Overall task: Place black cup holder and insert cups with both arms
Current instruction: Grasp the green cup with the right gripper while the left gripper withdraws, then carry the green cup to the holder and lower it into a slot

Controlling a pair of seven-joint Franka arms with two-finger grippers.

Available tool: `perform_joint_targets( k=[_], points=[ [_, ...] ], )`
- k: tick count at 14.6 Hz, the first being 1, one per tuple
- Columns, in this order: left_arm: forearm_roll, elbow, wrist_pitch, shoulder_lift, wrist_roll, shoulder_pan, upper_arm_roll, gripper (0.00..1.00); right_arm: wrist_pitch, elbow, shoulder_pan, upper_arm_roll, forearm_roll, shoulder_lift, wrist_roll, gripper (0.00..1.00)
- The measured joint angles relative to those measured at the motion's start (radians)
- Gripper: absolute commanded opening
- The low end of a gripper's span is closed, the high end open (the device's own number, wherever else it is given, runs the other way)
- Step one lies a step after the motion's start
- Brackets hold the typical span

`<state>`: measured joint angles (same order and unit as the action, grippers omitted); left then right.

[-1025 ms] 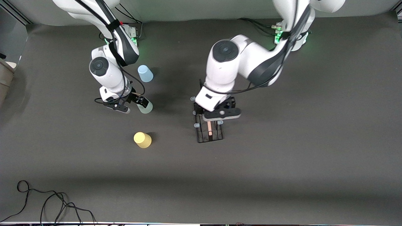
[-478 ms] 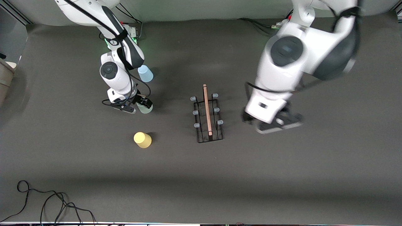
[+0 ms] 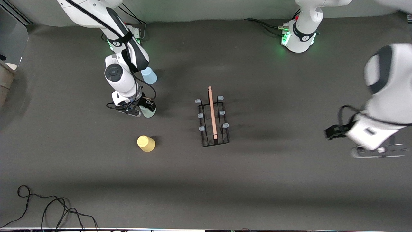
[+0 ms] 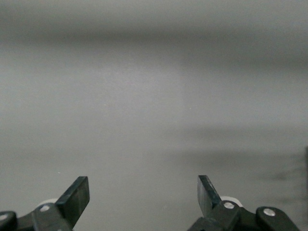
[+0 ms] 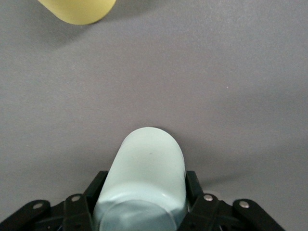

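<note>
The black cup holder [image 3: 212,119] stands mid-table, its wooden rod handle on top and nothing touching it. My right gripper [image 3: 145,109] [image 5: 146,185] is down at the table and shut on the pale grey-green cup [image 3: 149,111] [image 5: 147,168], with a finger pressed against each side. The light blue cup [image 3: 149,76] stands farther from the front camera, partly hidden by the right arm. Nearer to that camera stands the yellow cup [image 3: 146,143] [image 5: 79,9]. My left gripper [image 3: 375,149] [image 4: 143,192] hangs open and empty over bare mat at the left arm's end of the table.
Loose black cables [image 3: 48,206] lie near the front edge at the right arm's end of the table. The arm bases [image 3: 297,35] sit along the back edge. Dark mat [image 3: 273,180] covers the table.
The left arm has swung away from above the cup holder toward its own end of the table, uncovering the rack. The right gripper has closed on the grey-green cup.
</note>
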<state>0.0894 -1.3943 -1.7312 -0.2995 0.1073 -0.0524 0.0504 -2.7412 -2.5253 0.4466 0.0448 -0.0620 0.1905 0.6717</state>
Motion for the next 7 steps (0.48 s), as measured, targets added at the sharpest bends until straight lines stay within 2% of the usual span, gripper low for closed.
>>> perform_joint_targets(
  k=[3, 7],
  points=[
    [-0.033, -0.121, -0.027, 0.136, -0.103, 0.054, 0.0, 1.0, 0.096, 0.02, 0.0, 0.0, 0.0, -0.067, 0.0, 0.0],
    [-0.038, -0.273, -0.045, 0.296, -0.125, 0.055, 0.007, 1.0, 0.322, 0.1, 0.0, 0.001, -0.001, -0.193, 0.003, 0.0]
  ],
)
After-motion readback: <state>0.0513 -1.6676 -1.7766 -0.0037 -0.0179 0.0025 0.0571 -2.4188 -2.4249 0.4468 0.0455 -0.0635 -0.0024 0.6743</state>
